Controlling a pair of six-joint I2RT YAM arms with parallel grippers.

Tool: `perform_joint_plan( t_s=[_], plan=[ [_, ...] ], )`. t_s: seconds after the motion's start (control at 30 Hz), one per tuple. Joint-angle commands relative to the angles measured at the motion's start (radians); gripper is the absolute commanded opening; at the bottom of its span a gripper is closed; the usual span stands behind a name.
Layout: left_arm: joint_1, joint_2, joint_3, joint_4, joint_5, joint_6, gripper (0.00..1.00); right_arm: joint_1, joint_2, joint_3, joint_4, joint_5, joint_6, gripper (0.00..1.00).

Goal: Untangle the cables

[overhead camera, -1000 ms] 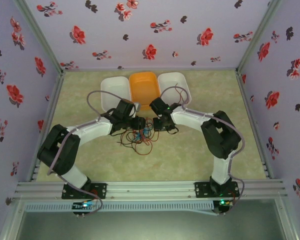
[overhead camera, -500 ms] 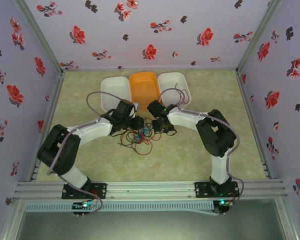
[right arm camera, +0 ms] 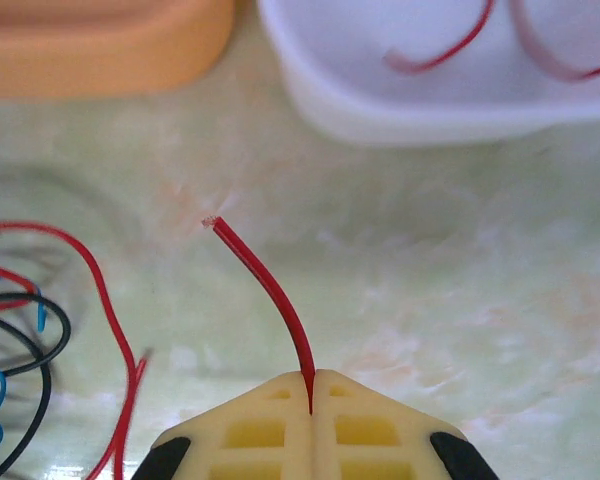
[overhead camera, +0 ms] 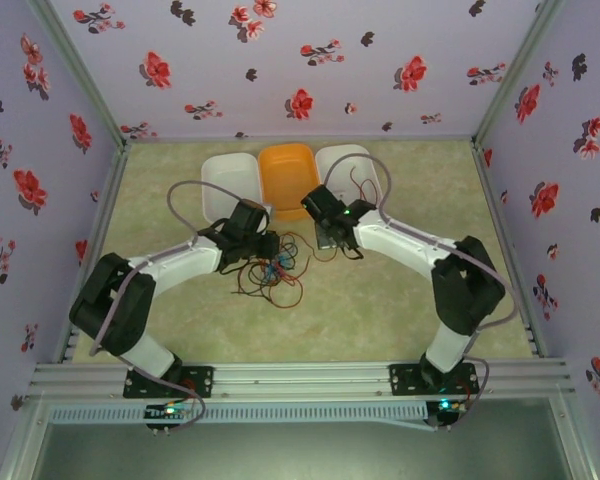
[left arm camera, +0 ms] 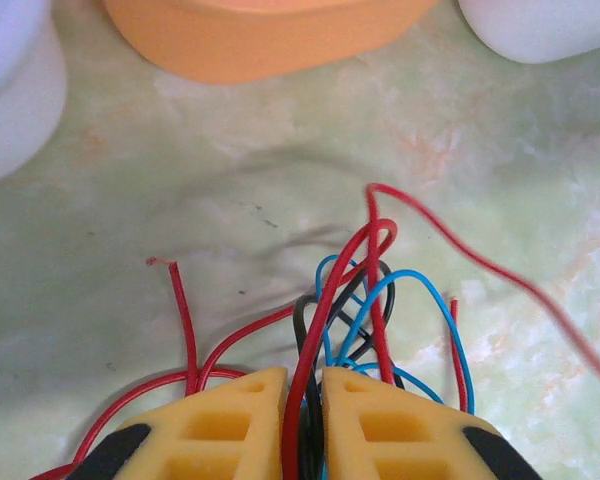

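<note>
The cables (overhead camera: pixel 275 272) are red, black and blue; the table (overhead camera: pixel 380 300) marbled pale green.

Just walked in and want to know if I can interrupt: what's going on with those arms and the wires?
Two robot arms are working on a tangle of thin cables on the table. The left gripper has its fingers closed on several of its red, black and blue strands. The right gripper is shut on a single red cable, its free end pointing toward the orange bin. Most of the pile is not yet separated.
</note>
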Motion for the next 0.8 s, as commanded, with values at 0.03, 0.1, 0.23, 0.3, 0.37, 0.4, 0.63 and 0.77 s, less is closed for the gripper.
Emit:
perform_joint_plan(
  t_s=[0.03,0.1,0.23,0.3,0.37,0.4,0.63,0.77],
  plan=[
    [0.005,-0.029,-0.013,-0.012,-0.05,0.047,0.16,0.004,-0.095,0.043,-0.039,0.163,-0.058,0.0],
    [0.004,-0.027,-0.016,-0.004,-0.05,0.048,0.16,0.004,-0.133,0.05,-0.027,0.194,-0.081,0.0],
    [0.005,-0.021,-0.023,0.004,-0.05,0.05,0.16,0.006,-0.202,0.076,0.008,0.235,-0.133,0.0],
    [0.005,-0.018,-0.025,0.005,-0.047,0.051,0.15,0.006,-0.235,0.085,0.038,0.25,-0.158,0.0],
    [0.004,-0.017,-0.025,0.004,-0.048,0.053,0.15,0.006,-0.267,0.094,0.071,0.274,-0.177,0.0],
    [0.002,-0.015,-0.025,0.004,-0.047,0.054,0.15,0.006,-0.283,0.099,0.09,0.282,-0.191,0.0],
    [-0.015,-0.009,-0.019,0.0,-0.047,0.058,0.15,0.005,-0.312,0.226,0.153,0.348,-0.328,0.0],
    [-0.028,-0.011,-0.011,0.001,-0.05,0.063,0.15,0.003,-0.243,0.358,0.134,0.416,-0.429,0.0]
  ],
)
